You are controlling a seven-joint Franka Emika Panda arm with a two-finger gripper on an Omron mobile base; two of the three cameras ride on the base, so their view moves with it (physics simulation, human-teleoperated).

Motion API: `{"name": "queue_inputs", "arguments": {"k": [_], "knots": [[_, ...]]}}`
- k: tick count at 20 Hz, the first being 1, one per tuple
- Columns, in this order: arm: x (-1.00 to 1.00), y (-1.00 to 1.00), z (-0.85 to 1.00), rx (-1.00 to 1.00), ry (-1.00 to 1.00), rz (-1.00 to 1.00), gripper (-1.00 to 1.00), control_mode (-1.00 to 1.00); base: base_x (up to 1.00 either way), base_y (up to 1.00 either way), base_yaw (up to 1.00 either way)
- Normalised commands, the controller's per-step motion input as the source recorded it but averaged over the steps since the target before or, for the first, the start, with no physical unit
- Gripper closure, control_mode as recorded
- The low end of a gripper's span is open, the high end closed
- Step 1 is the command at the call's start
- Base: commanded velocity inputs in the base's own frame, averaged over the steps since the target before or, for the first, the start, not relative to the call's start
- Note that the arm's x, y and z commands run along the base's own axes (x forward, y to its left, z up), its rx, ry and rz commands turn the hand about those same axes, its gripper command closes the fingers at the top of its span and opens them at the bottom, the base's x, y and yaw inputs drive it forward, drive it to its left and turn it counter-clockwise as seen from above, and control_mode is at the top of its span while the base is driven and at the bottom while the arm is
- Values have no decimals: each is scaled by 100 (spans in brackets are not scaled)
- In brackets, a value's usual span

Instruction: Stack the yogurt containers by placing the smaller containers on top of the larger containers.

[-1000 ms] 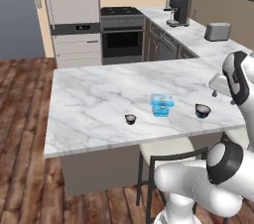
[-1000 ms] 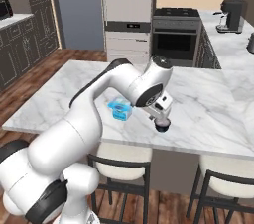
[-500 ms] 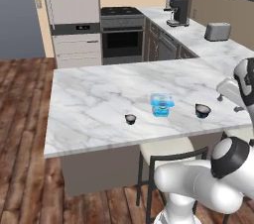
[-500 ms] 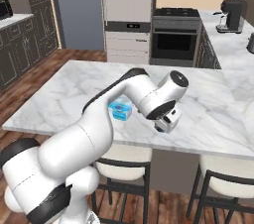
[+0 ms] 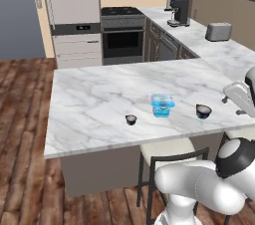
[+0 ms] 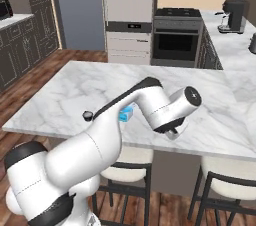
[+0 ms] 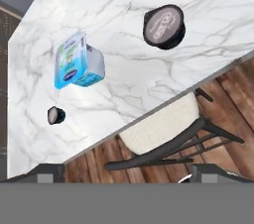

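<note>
Three yogurt containers stand apart on the marble island. The light-blue squarish tub [image 5: 162, 105] [image 7: 77, 62] is in the middle, and in the right base view the arm partly covers the tub [image 6: 125, 115]. A small dark cup [image 5: 130, 119] [image 6: 88, 115] [image 7: 56, 115] stands to its left. A slightly bigger dark cup with a pale top [image 5: 203, 111] [image 7: 163, 26] stands to its right. My gripper [image 5: 233, 106] [image 6: 173, 133] [image 7: 130, 172] hovers open and empty above the island's front right edge, to the right of the bigger cup.
A cream-seated stool [image 5: 164, 149] [image 7: 163, 126] stands under the island's front edge [image 5: 124, 144]. A coffee machine [image 5: 179, 11] and a toaster [image 5: 218, 31] sit on the back right counter. The oven [image 5: 122, 40] is behind the island.
The arm has swung right, carrying the open gripper from over the island toward its right front edge. All three containers have stayed where they were.
</note>
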Motion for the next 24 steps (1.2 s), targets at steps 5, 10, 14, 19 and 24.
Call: {"name": "queue_inputs", "arguments": {"k": [5, 10, 14, 19, 24], "knots": [[12, 0, -10, 0, 0, 0, -100, -100, 0, 0, 0], [20, 0, -10, 0, 0, 0, -100, -100, 0, 0, 0], [10, 0, -13, 0, 0, 0, -100, -100, 0, 0, 0], [11, 0, -17, 1, 0, 0, -100, -100, 0, 0, 0], [13, 0, -17, 2, 0, 0, -100, -100, 0, 0, 0]]}}
